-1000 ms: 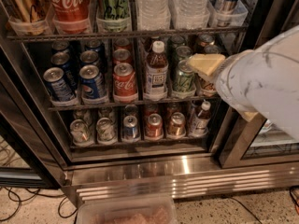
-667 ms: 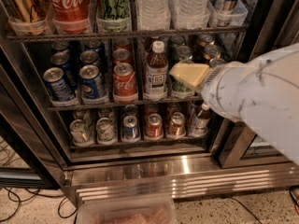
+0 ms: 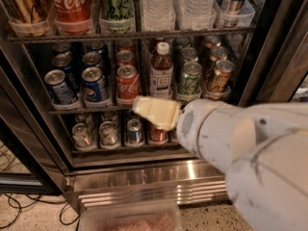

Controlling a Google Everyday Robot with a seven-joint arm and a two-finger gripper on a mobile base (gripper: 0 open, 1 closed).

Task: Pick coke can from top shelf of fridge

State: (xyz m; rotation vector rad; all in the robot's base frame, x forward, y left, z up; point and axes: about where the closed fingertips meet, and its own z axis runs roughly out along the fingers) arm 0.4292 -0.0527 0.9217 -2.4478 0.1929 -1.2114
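The approach step is under way. The coke can (image 3: 72, 6) is standing on the top shelf (image 3: 192, 32) of the fridge (image 3: 144, 174), and the frame edge is cutting off its upper part. The gripper (image 3: 155, 112) is hovering well below and to the right of the coke can, level with a lower rack. It is carrying nothing, though whether it is open or closed cannot be told. The next move is calling for a rise and a leftward shift toward the coke can. The arm (image 3: 250, 143) is hiding the drinks behind it.
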